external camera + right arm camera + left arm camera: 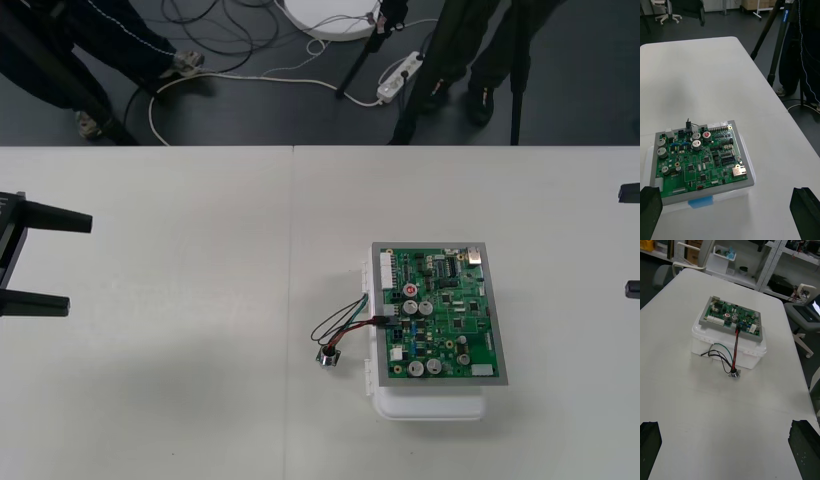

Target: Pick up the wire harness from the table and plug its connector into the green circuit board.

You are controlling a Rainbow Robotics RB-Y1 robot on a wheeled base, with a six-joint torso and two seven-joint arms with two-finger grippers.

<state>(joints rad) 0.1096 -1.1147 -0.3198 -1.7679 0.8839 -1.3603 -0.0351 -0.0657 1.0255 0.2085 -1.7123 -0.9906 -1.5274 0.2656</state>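
The green circuit board point(440, 312) sits on its white base point(430, 405) right of the table's middle. The harness's black plug point(385, 321) is seated in the board's left edge; in the left wrist view the red wires point(735, 347) run up into the plug point(738, 327). Thin wires point(340, 322) loop down onto the table and end at the round metal socket point(329, 356), which lies just left of the base. My left gripper point(40, 258) waits open at the table's left side. At the right edge my right gripper point(632, 240) stands open, facing the board point(700, 157).
The table's far edge point(320, 147) borders dark floor with cables and tripod legs. A seam point(292, 230) runs down the tabletop. A blue tape tab point(700, 202) sticks on the base's side nearest the right gripper. Bare table lies between each gripper and the board.
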